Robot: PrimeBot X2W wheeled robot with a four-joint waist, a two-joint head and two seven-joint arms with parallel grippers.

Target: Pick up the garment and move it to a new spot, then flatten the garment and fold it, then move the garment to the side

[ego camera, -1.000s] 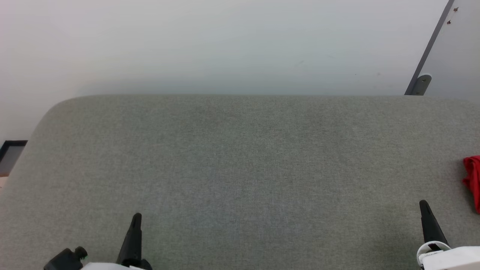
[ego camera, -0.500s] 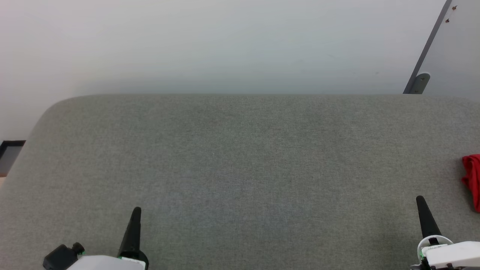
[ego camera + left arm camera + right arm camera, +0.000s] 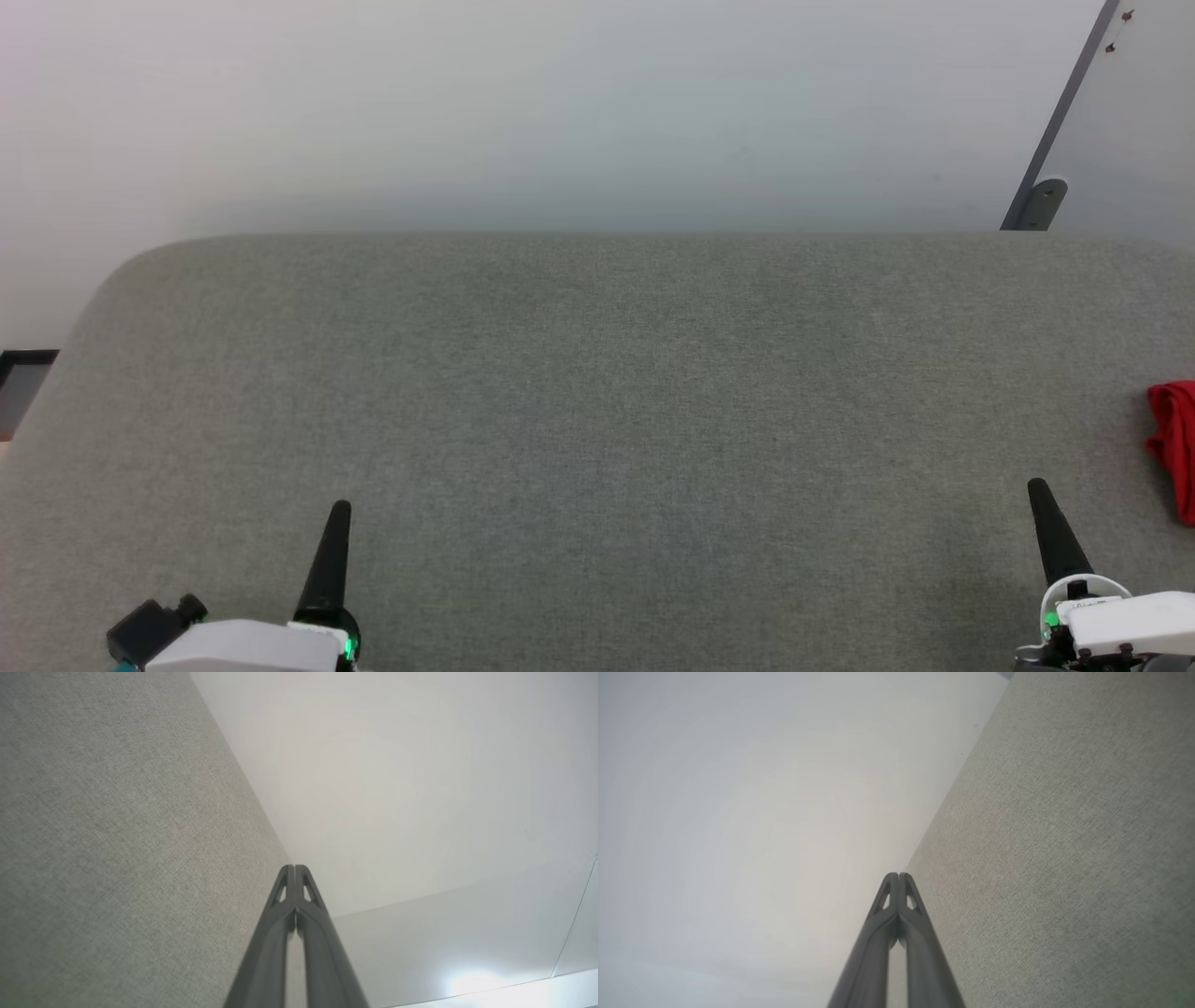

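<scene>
Grey fabric tabletop (image 3: 597, 420) meets a pale wall (image 3: 560, 103). Left gripper (image 3: 340, 509) and right gripper (image 3: 1036, 487) hover empty, fingers pressed together. Bunched red garment (image 3: 1174, 439) lies at the right edge.

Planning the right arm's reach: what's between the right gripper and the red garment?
In the head view the stretch is bare: just the grey fabric surface between the shut right gripper and the garment at the picture's right edge.

Grey fabric surface (image 3: 597, 373), red garment (image 3: 1178, 439) at right edge
</scene>
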